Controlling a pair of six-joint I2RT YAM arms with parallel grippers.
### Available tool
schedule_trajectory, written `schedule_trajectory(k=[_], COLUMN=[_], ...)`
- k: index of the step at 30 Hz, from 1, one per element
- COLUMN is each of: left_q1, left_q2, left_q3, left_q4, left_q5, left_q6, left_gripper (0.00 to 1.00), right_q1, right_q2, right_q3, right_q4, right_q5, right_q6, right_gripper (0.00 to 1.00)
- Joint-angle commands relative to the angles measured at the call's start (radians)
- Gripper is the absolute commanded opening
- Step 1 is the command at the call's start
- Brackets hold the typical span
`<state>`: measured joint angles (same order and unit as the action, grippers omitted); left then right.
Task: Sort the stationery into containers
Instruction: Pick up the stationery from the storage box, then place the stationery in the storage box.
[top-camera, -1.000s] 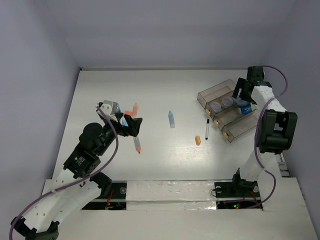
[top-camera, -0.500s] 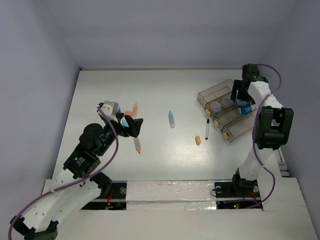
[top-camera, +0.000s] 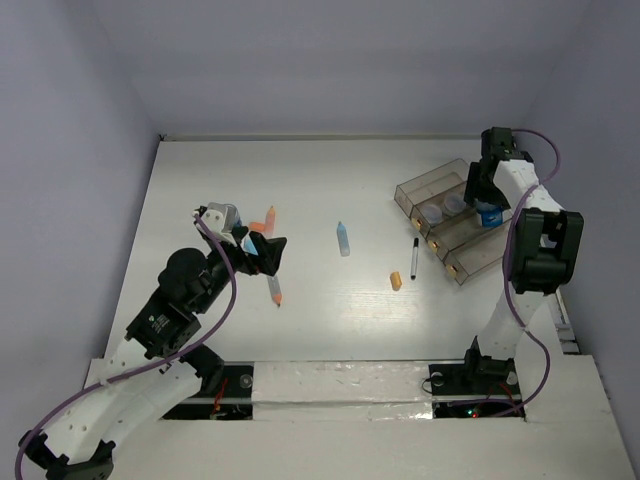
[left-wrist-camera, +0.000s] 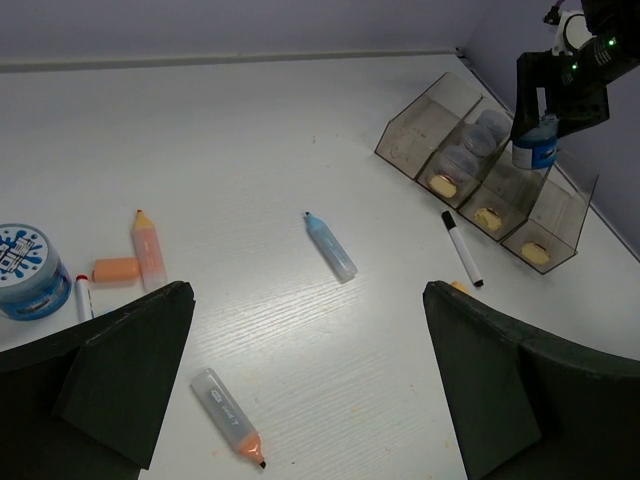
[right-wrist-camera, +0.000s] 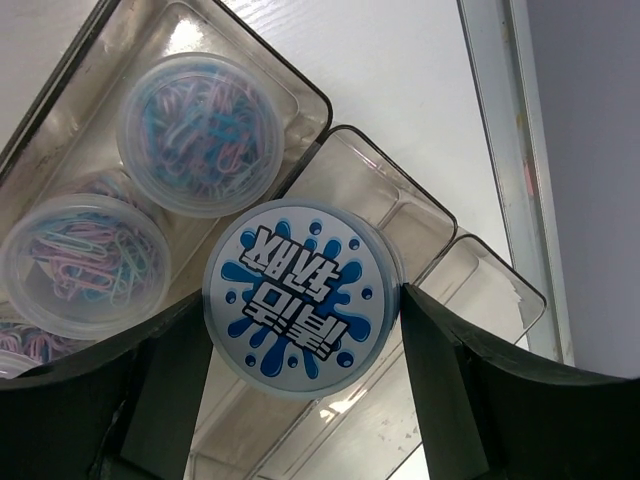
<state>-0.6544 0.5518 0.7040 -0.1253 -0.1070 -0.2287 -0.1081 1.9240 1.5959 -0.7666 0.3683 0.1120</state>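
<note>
Bright even light, soft shadows, sharp

Table (top-camera: 250, 170): white, faintly grained, lying under soft even light.
Walls (top-camera: 330, 60): pale lilac, closing it in on three sides.

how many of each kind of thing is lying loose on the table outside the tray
Fat marker sticks: 3 (orange, light-blue, clear orange-tipped)
Thin white pens: 2 (black-capped, red-capped)
Short orange stubs: 2 (near jar, near black-capped pen)
Round blue-lidded plastic jar: 1
Light-blue thing by the red-capped pen: 1
Total: 9
</note>
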Motion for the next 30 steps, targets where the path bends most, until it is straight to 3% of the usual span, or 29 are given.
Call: schedule_trajectory(k=[1,5,16,30], left_q1=[-0.005,-0.005,-0.005,-0.005], left_q2=[-0.007,-0.010,-0.012,0.002], left_q3=[0.043,0.043,0.042,0.040], left_q4=[0.026,0.026,0.024,0.026], left_q5=[-0.007,-0.010,-0.008,-0.011], left_q6=[0.011,0.011,0.009,0.011], left_gripper=[0.99,0.99,0.99,0.99], right_q1=[0.013,0.013,0.013,-0.018], right_q2=[-0.043,-0.100,-0.266,-0.326], right_q3=[0.070,0.040,-0.232,-0.427], right_q4=[0.035,0.105,0.357,0.590], right_q5=[0.046,0.067,0.196,0.116], right_q6=[0.011,0.031,0.139,0.255], right_gripper=[0.46,0.39,0.35,0.34])
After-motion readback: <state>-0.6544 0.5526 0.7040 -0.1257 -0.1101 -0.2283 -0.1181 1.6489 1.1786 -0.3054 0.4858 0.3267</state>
